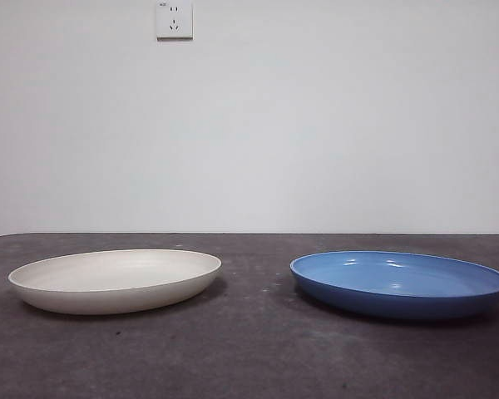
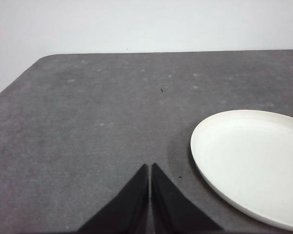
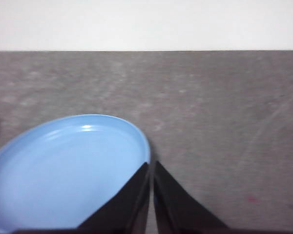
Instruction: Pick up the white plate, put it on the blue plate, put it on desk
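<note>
The white plate lies flat on the desk at the left, and the blue plate lies flat at the right, a gap between them. Neither arm shows in the front view. In the left wrist view my left gripper is shut and empty above bare desk, beside the white plate and not touching it. Seen from the right wrist, my right gripper is shut and empty, its tips over the rim of the blue plate.
A white wall with a power socket stands behind the desk. The desk's far corner edge shows in the left wrist view.
</note>
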